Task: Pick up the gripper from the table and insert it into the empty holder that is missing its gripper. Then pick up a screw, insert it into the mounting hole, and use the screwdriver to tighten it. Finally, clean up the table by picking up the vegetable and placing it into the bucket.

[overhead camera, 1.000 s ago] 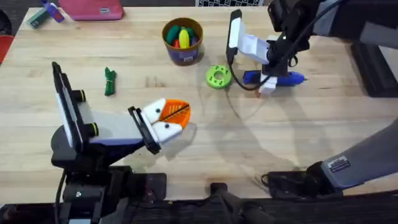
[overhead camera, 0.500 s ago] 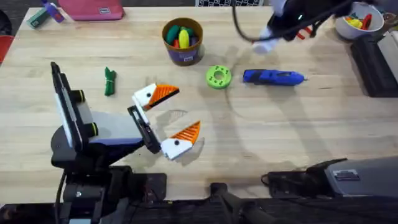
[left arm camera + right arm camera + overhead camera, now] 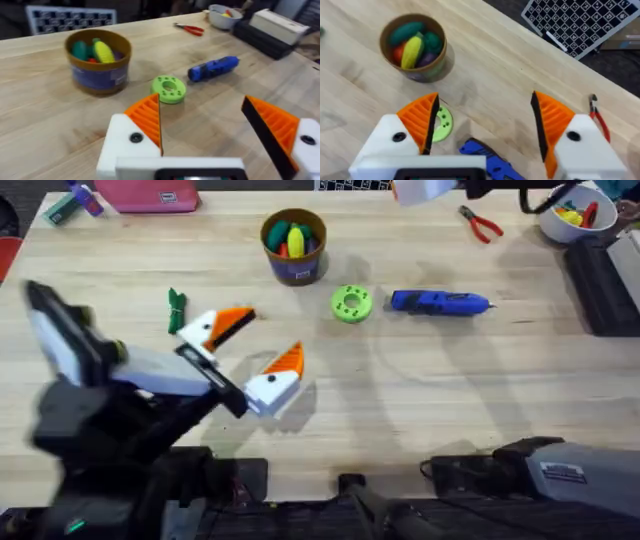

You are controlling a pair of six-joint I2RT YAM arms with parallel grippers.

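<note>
A: Starting at the left of the overhead view, what lies there?

B: The left arm, blurred and dark, with white angular blocks at its end. The left gripper (image 3: 252, 352) has its fingers spread wide over the pale wood-grain table (image 3: 420, 410). Each finger is a white plastic block carrying a ribbed orange wedge with a dark side.

A: Holding anything?

B: Nothing lies between them. In the left wrist view the two wedges stand far apart, bare table between, and each white block shows a small dark round dot.

A: And the vegetable?

B: The vegetable (image 3: 176, 311) is slim, bumpy and dark green, lying flat on the wood at the left of centre, just beside the upper finger's white block.

A: Moving right?

B: A round brown bucket (image 3: 294, 245) sits at upper centre, a blue band round its wall, with smooth green, yellow and red toy pieces inside. Lower right of it is a flat green ring (image 3: 351, 303) with small holes. Near that lies the screwdriver (image 3: 440, 302), stubby, bright blue, on its side with its thin tip pointing right.

A: The far right?

B: Red-handled pliers (image 3: 482, 224) at the upper right, and a pale bowl (image 3: 572, 220) beyond them. The right gripper (image 3: 482, 125) hangs above the table, its jaws parted and empty, orange ribbed pads facing each other.
</note>
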